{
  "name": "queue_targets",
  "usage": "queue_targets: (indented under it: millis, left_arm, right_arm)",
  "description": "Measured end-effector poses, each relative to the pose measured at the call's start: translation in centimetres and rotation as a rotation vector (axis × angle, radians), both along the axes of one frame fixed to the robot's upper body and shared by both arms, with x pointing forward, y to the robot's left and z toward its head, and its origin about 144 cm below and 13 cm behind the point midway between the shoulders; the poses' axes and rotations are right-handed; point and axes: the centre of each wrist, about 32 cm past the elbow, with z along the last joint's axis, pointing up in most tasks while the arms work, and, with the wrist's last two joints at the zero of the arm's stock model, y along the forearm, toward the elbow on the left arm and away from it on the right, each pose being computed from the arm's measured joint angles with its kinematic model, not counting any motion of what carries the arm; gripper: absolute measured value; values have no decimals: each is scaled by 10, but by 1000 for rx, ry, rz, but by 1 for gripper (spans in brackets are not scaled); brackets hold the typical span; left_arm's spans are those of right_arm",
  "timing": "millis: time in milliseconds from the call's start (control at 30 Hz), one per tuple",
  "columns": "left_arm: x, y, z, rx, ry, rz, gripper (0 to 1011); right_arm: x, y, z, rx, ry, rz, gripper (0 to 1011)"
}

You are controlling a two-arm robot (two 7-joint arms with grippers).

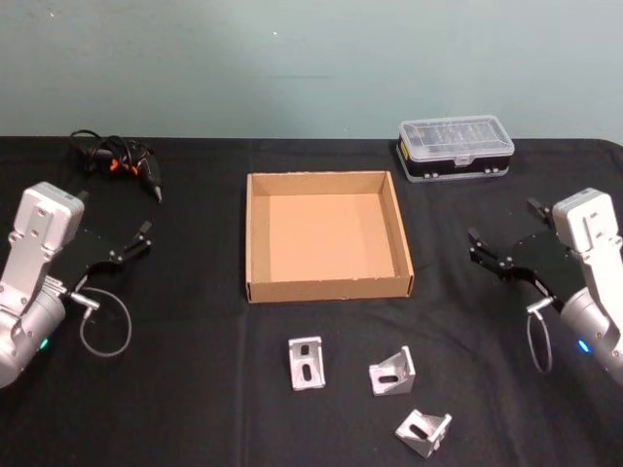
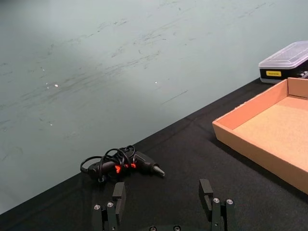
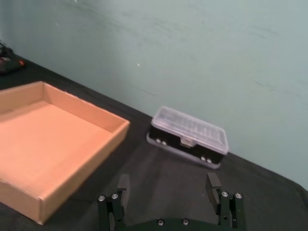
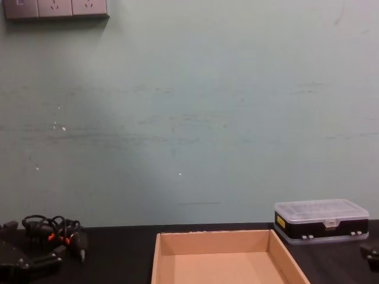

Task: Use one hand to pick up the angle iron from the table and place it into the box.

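**A:** Nothing has been picked up. We're at the very start, before the reach. The left gripper [image 1: 133, 243] hangs over the left side of the surface [image 1: 195, 389], and the right gripper [image 1: 498, 233] mirrors it on the right.

**B:** Both sit well apart from the work. The left wrist view has the left gripper [image 2: 162, 192] with its fingers spread wide and nothing between them. The right gripper [image 3: 167, 185] is the same, wide open and bare.

**A:** And the parts? The left angle iron [image 1: 306, 363], the middle angle iron [image 1: 392, 373] and the nearest angle iron [image 1: 423, 431] all lie on the surface, in front of the box [image 1: 331, 288].

**B:** The box is open-topped and has nothing in it. Behind it to the right is the plastic case [image 1: 456, 148], and a corded tool [image 1: 122, 161] lies at the back left. Neither belongs to this job.

**A:** What does the next move call for, then?

**B:** One arm has to commit. I'd say it swings inward and down, lines its open fingers across one flange, then closes. The right arm looks better placed for the two irons on that side.

**A:** Both forearms angle inward, with the fingers pointing towards the box rather than down. The wrist will need to tip over before any descent.
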Motion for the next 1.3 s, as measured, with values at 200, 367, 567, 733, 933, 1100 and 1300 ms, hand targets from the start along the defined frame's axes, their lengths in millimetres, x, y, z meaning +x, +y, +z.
queue_targets:
  millis: [200, 367, 567, 733, 933, 1100, 1300]
  left_arm:
    - [0, 0, 0, 0, 0, 0, 1000]
    - [0, 0, 0, 0, 0, 0, 1000]
    - [0, 0, 0, 0, 0, 0, 1000]
    - [0, 0, 0, 0, 0, 0, 1000]
    - [0, 0, 0, 0, 0, 0, 1000]
    - [0, 0, 0, 0, 0, 0, 1000]
    - [0, 0, 0, 0, 0, 0, 1000]
  right_arm:
    - [-7, 7, 13, 41, 12, 63, 1003]
    - [-21, 19, 30, 63, 51, 151, 1003]
    - [-32, 25, 52, 48, 198, 351, 1003]
    - [-34, 18, 67, 29, 323, 487, 1003]
    - [-31, -1, 75, 56, 435, 582, 1003]
    - [-22, -15, 77, 33, 504, 651, 1003]
    - [-9, -26, 75, -17, 563, 715, 1003]
